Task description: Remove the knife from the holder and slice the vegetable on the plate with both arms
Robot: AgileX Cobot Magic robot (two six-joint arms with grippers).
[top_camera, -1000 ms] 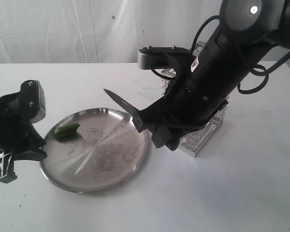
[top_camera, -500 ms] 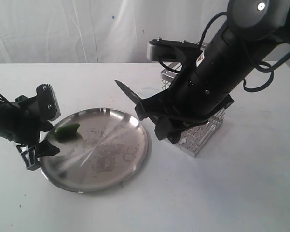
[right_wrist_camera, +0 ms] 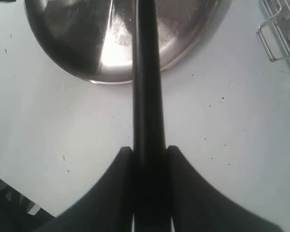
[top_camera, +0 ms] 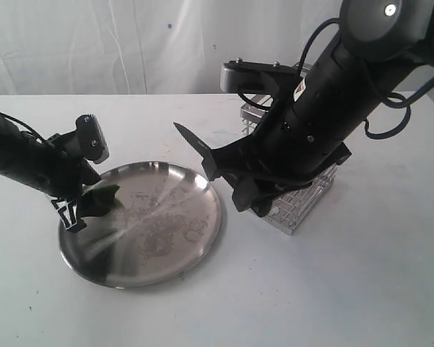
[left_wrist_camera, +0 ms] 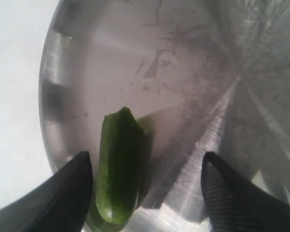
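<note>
step: right hand (right_wrist_camera: 149,151) is pinching the knife (top_camera: 195,148) near the right edge of the plate (top_camera: 196,233) | left hand (left_wrist_camera: 145,189), spread, is straddling the cucumber piece (left_wrist_camera: 119,169) | next: probably clamping it, then cutting

A white tabletop (top_camera: 346,289) meets a creased white sheet backdrop (top_camera: 94,43), evenly lit.

Taken up at the left edge of the plate (top_camera: 141,280): left gripper (top_camera: 81,206) low over the rim, jaws spread wide, the vegetable (top_camera: 101,195) between them, close to one finger. Open from the plate's centre to its near rim (bare scuffed metal). Barred on the right side by the knife (top_camera: 193,147), slanting up in the right gripper (top_camera: 220,177), the arm (top_camera: 325,101) and the holder (top_camera: 303,202) just behind. Free over the table (top_camera: 346,296) in front.
</note>
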